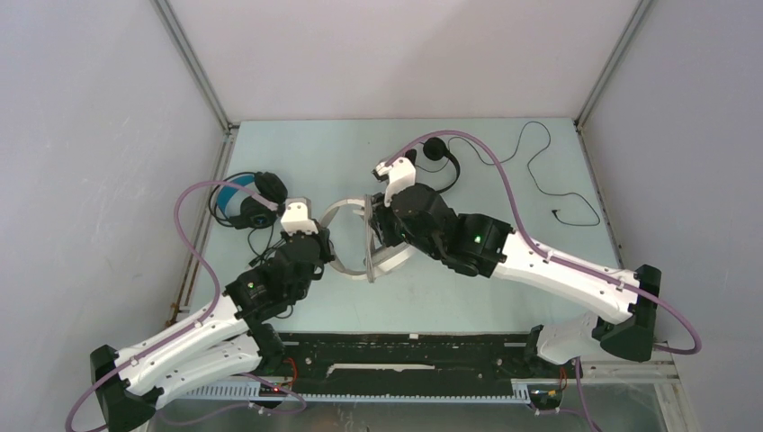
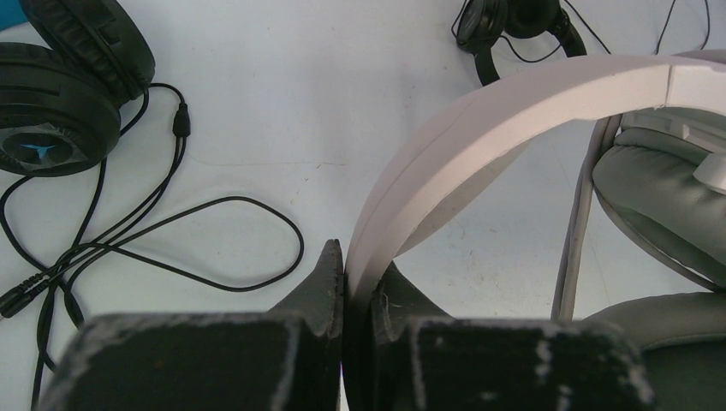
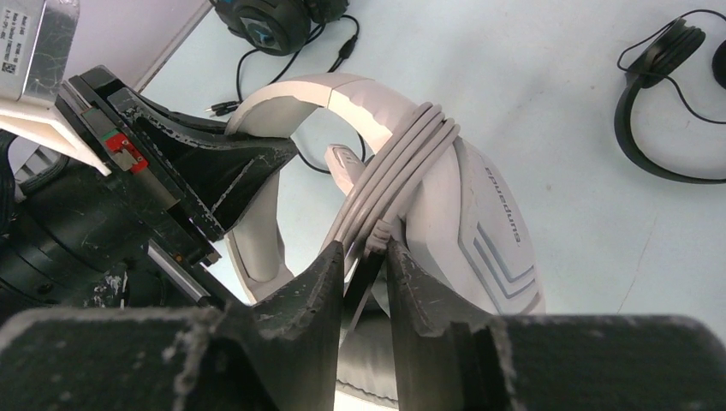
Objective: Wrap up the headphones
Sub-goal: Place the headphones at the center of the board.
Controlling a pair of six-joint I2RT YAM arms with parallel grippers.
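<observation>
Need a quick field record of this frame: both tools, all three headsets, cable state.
left tool: shut on headband of white headset
right tool: part open at grey cable
grey cable: several turns wound round the headband
bulky black headset: far left on table, loose cord beside it
thin black headset: far centre, thin cord trailing right, unwrapped
progress: white partly wrapped; both black ones not yet wrapped
</observation>
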